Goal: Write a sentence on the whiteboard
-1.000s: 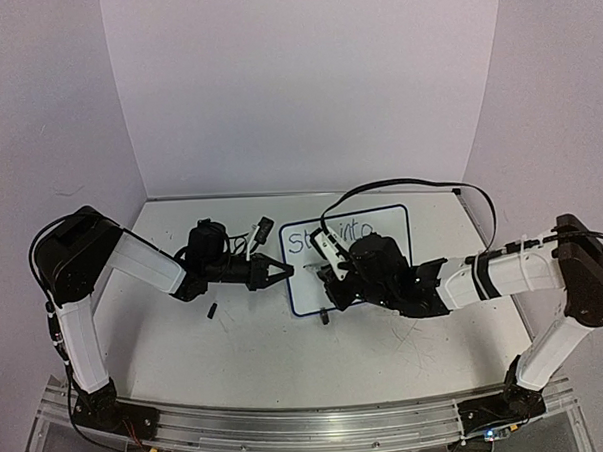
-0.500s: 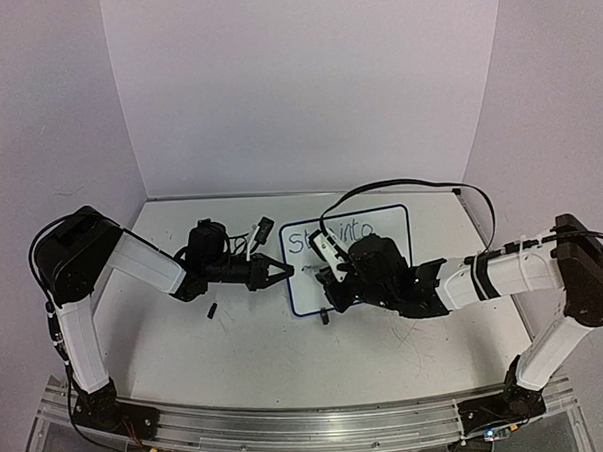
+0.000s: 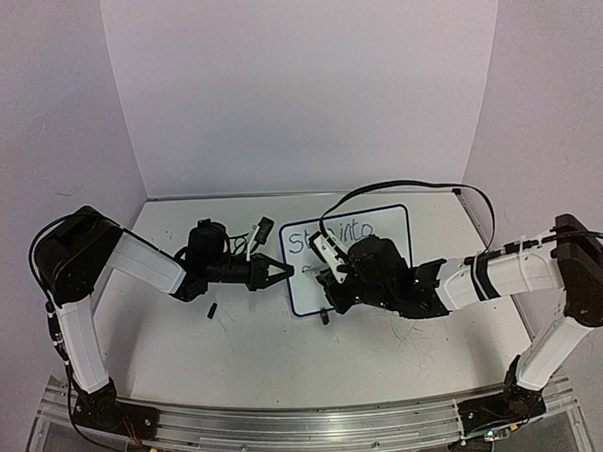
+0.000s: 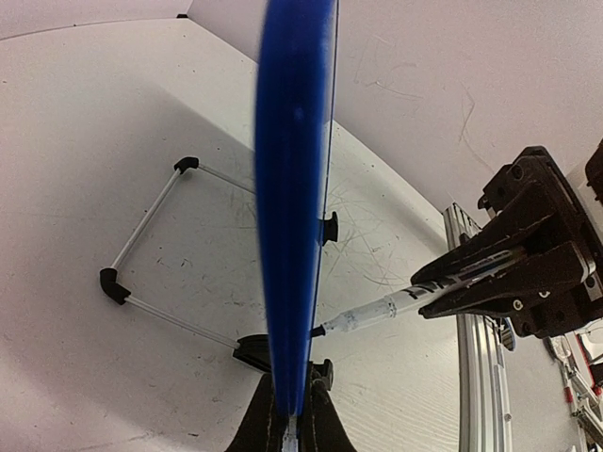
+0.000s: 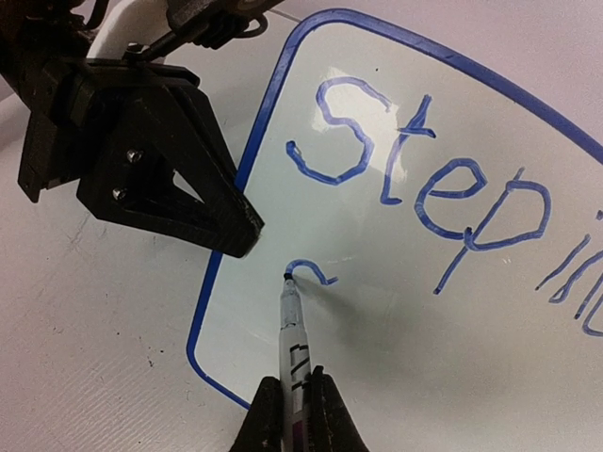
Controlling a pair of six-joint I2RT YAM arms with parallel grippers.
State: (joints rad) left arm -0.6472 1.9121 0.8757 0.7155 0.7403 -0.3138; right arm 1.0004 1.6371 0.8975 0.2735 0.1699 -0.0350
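Right arm [image 3: 484,273] barely shifted, stretched leftward; right jaws clamped on marker [image 5: 292,325], left jaws clamped on whiteboard [image 5: 396,320] edge.

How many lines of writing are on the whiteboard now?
2: the top line, "Step in...", and a small curl below it at the marker tip; more may be hidden.

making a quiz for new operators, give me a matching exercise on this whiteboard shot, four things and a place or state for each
Things:
1 left fingers
2 right fingers
3 marker
4 wire stand

Places or states:
a tip at a short stroke below "Step" on the whiteboard
b on the table behind the whiteboard
c shut on the marker
d clamped on the whiteboard's blue edge

Pairs: 1-d, 2-c, 3-a, 4-b
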